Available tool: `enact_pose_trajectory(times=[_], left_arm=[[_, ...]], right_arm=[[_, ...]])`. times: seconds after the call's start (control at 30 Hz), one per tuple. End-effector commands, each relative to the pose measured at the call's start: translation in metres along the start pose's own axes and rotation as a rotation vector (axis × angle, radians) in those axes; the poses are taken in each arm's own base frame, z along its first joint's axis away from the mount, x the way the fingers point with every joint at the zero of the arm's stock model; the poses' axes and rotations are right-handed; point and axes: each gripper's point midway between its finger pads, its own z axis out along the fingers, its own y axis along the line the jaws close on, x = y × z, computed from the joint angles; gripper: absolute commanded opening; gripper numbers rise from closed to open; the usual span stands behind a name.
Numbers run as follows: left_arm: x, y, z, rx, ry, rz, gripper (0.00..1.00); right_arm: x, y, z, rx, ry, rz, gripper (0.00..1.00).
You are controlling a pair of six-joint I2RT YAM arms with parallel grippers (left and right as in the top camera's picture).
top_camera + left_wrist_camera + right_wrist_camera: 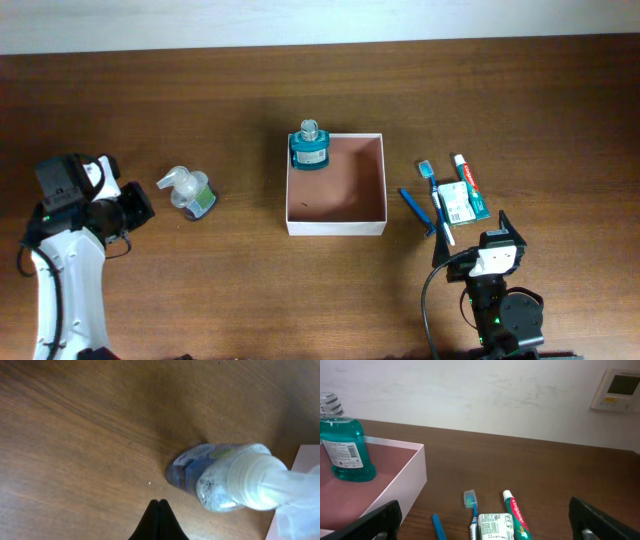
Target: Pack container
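Left end effector [158, 506] closed, container [336, 226] — square, shallow, white walls, reddish-brown inside

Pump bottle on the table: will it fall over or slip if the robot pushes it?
The pump bottle might tip when pushed, since its spout sticks out to one side on top. Its clear plastic looks smooth, so it may slip in a grip. Bubbles show inside, so it is perhaps partly empty and light.

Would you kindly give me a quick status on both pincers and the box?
Left pincer shut, empty, near pump bottle. Right pincer open, empty. Box holds only mouthwash. Toothbrush, toothpaste outside, right of it.
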Motion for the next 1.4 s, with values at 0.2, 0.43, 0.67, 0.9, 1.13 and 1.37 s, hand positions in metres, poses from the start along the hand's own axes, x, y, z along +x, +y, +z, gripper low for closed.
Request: enact_pose_trajectory(times=[0.2,0.43,0.67,0.9,1.13,1.37], left_arm=[[0.001,-0.006,0.025,0.083,-0.004,-0.025,0.01],[0.002,-0.01,0.048,0.187,0.039,-0.063,0.01],[0.009,-0.005,0.07,0.329,0.104,-0.16,0.0],[0.003,-0.017,0.07,0.546,0.094,-0.18,0.0],[0.003,-0.032,0.06,0.653,0.08,-0.121,0.01],[0.003,-0.035,0.058,0.676,0.081,-0.122,0.0]], right_arm=[[0.003,-0.003,0.0,0.017,0.005,-0.007,0.98],[0.003,-0.003,0.0,0.017,0.005,-0.007,0.98],[0.003,-0.003,0.0,0.017,0.005,-0.007,0.98],[0.003,-0.003,0.0,0.017,0.005,-0.007,0.98],[0.003,-0.003,0.0,0.017,0.005,-0.007,0.98],[0.003,-0.003,0.0,0.017,0.005,-0.007,0.98]])
